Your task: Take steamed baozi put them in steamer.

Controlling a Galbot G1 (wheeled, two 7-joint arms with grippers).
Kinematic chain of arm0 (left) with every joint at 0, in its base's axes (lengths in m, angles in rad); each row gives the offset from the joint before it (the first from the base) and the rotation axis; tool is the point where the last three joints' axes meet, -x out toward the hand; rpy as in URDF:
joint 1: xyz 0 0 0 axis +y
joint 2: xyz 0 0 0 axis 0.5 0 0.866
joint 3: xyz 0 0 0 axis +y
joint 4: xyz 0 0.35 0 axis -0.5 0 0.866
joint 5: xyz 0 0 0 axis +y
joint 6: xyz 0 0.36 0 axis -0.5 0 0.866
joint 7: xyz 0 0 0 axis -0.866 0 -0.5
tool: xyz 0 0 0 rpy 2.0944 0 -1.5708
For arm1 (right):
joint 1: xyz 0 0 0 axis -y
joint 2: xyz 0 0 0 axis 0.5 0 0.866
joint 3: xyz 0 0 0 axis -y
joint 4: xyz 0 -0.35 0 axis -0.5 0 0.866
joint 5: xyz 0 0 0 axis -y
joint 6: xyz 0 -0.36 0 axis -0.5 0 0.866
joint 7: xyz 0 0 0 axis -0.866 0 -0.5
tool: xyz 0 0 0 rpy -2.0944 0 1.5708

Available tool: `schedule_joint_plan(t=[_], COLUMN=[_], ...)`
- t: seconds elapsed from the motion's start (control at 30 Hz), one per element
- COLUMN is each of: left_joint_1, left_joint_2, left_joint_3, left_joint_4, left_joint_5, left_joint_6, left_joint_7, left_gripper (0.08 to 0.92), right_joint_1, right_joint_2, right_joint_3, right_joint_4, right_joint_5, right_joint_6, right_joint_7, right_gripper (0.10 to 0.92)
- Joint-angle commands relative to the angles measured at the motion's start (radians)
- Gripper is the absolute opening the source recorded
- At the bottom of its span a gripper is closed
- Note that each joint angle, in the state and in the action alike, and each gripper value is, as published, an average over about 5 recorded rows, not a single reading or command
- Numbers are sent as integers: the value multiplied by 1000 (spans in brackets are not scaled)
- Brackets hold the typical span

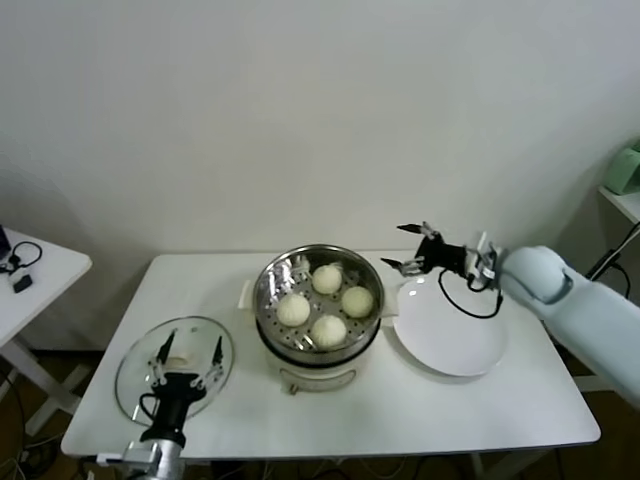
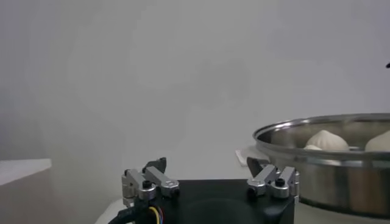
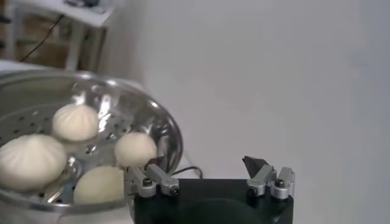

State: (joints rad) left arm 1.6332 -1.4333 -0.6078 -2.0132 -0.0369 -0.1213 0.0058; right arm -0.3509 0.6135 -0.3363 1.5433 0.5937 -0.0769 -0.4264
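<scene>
The steamer (image 1: 270, 285) stands mid-table, and several pale round baozi (image 1: 327, 279) lie on its perforated floor. Just right of it, my right gripper (image 1: 395, 247) hovers open and empty over the far-left edge of the white plate (image 1: 450, 340). The right wrist view shows that gripper (image 3: 204, 163) beside the steamer's rim (image 3: 167, 125), with baozi (image 3: 74, 120) inside. At the table's front left, my left gripper (image 1: 190, 350) is open and empty above the glass lid (image 1: 135, 375). In the left wrist view this gripper (image 2: 207, 164) faces the room's wall, with the steamer off to the right, and baozi tops (image 2: 326, 140) show over the rim.
The plate holds nothing. A small white side table (image 1: 35, 270) with cables stands at the far left. On a shelf at the far right sits a green object (image 1: 625, 168). The steamer rests on a white base (image 1: 315, 378) well back from the table's front edge.
</scene>
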Motion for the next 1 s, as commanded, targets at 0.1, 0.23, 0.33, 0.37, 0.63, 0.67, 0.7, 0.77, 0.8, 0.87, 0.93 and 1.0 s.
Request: schedule_joint_plan(t=[0.1, 0.23, 0.33, 0.37, 0.63, 0.67, 0.7, 0.77, 0.8, 0.87, 0.93, 1.0], left_joint_1=[-26, -27, -25, -26, -27, -27, -27, -25, -24, -21, -18, -16], left_joint_2=[0, 0, 1, 0, -13, -15, -16, -19, -20, -22, -24, -26], left_joint_3=[-16, -21, -28, -31, -50, -52, -55, -62, -66, -71, -76, -83], left_joint_4=[5, -2, -12, -12, -29, -30, -30, -29, -28, -25, -22, -19], left_joint_5=[-44, -65, -101, -108, -157, -157, -156, -156, -155, -148, -141, -135], left_joint_6=[37, 51, 57, 59, 74, 72, 70, 69, 69, 71, 73, 75], left_joint_7=[21, 34, 55, 60, 91, 91, 91, 87, 83, 68, 52, 45], left_gripper=[823, 823, 823, 823, 823, 823, 823, 823, 823, 823, 823, 823], right_joint_1=[-862, -961, -1015, -1031, -1131, -1140, -1148, -1162, -1168, -1178, -1182, -1182], right_joint_2=[288, 410, 474, 498, 630, 639, 646, 654, 656, 659, 667, 676], right_joint_3=[838, 916, 944, 952, 971, 972, 973, 972, 970, 965, 960, 955], right_joint_4=[208, 243, 259, 261, 262, 262, 262, 261, 261, 262, 261, 261], right_joint_5=[-131, -172, -190, -194, -203, -202, -201, -200, -199, -200, -201, -202], right_joint_6=[128, 169, 200, 211, 268, 273, 279, 290, 295, 305, 312, 315], right_joint_7=[178, 190, 191, 191, 165, 164, 163, 163, 163, 163, 164, 165], right_gripper=[823, 823, 823, 823, 823, 823, 823, 823, 823, 823, 823, 823])
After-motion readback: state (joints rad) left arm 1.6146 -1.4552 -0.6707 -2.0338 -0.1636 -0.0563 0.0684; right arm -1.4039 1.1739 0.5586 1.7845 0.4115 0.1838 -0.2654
